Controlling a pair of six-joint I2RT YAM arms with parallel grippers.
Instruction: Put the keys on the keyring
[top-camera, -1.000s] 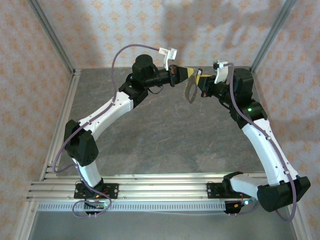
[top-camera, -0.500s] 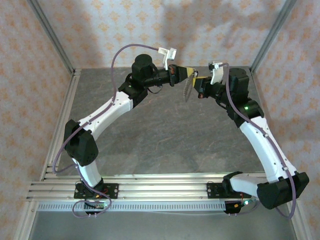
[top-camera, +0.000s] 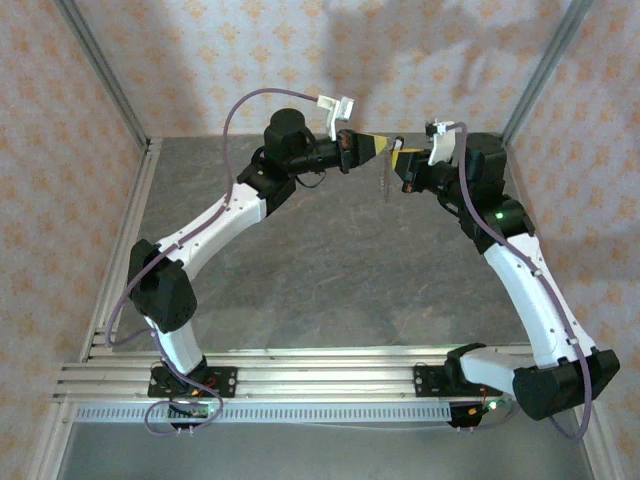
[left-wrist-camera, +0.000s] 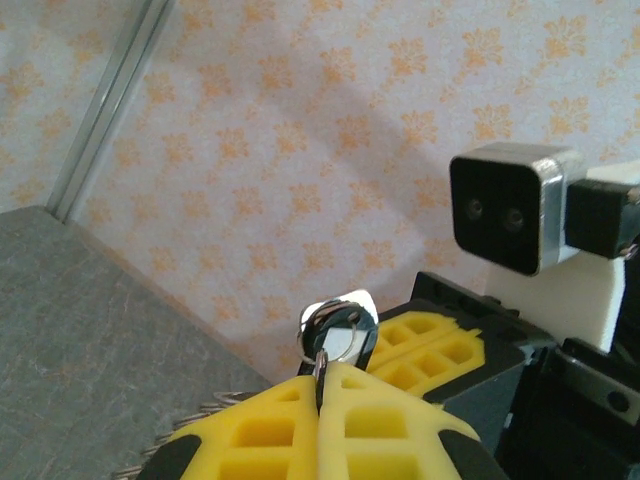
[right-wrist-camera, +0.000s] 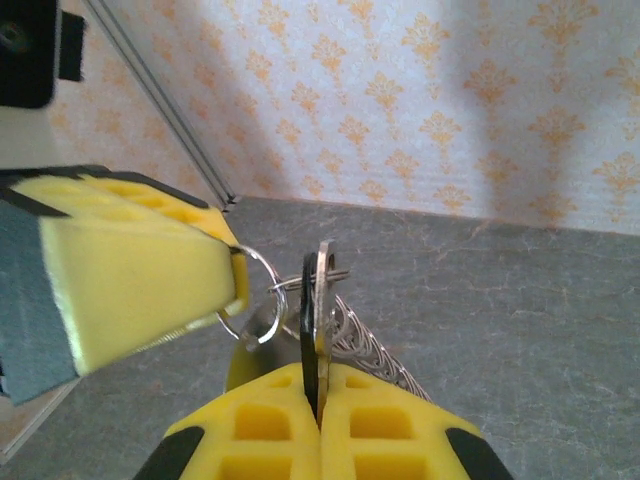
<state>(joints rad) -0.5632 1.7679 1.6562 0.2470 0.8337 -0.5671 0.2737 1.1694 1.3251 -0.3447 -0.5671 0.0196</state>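
Above the far part of the grey table, at about 1 o'clock in the top view, the two arms meet tip to tip in the air. The left gripper reaches in from 9 o'clock and the right gripper from 3 o'clock, almost touching. The left gripper's yellow fingers are pressed together on the keyring, pinching a small wire ring at its top. The bumpy chain loop hangs from there toward 6 o'clock, clear of the table (from above it shows edge-on, as a thin strip). The right gripper's yellow fingers are clamped on the key, which stands upright and edge-on, a black piece and a pale metal piece side by side, both rising from between the pads. In the right wrist view the wire ring sits just at 9 o'clock of the key, touching or nearly touching it, and whether it is threaded through the key I cannot tell. The chain lies just behind the key, at 4 o'clock. The right wrist's camera block faces the left wrist camera from 2 o'clock.
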